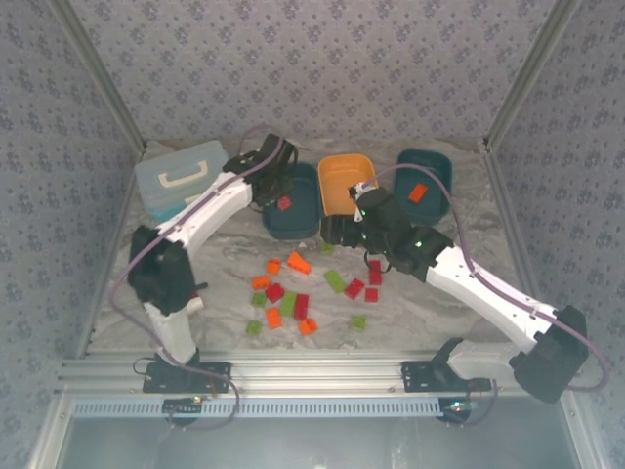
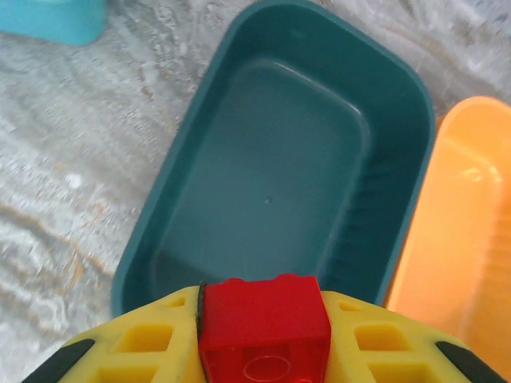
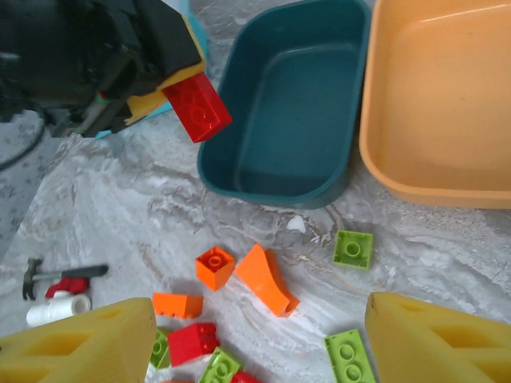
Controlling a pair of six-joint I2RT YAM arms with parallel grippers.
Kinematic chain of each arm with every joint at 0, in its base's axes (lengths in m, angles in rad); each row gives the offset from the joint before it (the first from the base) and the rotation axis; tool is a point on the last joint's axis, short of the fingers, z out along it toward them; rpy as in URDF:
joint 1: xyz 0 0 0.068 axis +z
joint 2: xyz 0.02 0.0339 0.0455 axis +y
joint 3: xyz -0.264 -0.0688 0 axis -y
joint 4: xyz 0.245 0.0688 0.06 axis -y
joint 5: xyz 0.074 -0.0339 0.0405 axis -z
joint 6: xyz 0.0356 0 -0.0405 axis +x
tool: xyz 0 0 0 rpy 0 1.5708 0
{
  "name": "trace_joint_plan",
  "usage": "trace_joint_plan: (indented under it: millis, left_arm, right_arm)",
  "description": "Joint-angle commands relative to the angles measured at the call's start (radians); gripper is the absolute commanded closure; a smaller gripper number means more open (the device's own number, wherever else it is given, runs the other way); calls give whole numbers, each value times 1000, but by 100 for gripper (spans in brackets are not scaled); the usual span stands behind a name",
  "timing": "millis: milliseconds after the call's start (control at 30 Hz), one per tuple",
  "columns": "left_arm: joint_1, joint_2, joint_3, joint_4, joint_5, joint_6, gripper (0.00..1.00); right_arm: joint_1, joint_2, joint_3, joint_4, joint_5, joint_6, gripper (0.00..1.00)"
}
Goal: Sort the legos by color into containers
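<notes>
My left gripper [image 2: 263, 347] is shut on a red lego [image 2: 263, 323] and hangs over the empty left dark teal container [image 2: 160, 199]. From above, that red lego [image 1: 284, 203] shows over the same container [image 1: 303, 231]. The right wrist view also catches the red lego [image 3: 197, 108] in the left gripper [image 3: 180, 84]. My right gripper [image 3: 255, 347] is open above loose legos: an orange square [image 3: 215, 266], an orange slope [image 3: 267, 281] and a green square [image 3: 353, 249]. The orange container [image 1: 342, 195] is in the middle. The right teal container [image 1: 437, 176] holds an orange lego [image 1: 418, 192].
A light blue lidded case [image 1: 181, 178] stands at the back left. A small white cylinder with a red end [image 3: 56, 307] lies by the left arm's base. Red, orange and green legos [image 1: 293, 293] are scattered mid-table. Patterned walls close in the sides and back.
</notes>
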Motion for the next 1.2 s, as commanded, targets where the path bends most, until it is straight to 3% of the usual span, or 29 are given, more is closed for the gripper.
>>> trace_joint_plan:
  millis: [0,267,567,967,1100,1167]
  left_arm:
    - [4,113,113,-22,-26,132,66]
    - [9,402,417,-132,0,185,60]
    - [16,458,471,-176,12,187,46]
    - [15,222,444,-154,54,204,12]
    - [16,78,358,-135,94,212,6]
    - [11,-10,273,-100,152,247,2]
  right_arm:
    - [-26,9,35,21,-29,37,28]
    - [-39,-9,-2,5,-35,40,28]
    - [-84,-15,-87,-47,-22,105,29]
    - [-50,100,-83,-213,-21,-50,37]
    - [32,102,-47,-427,88,20,39]
    - [100,87,-67,-495,132,100,34]
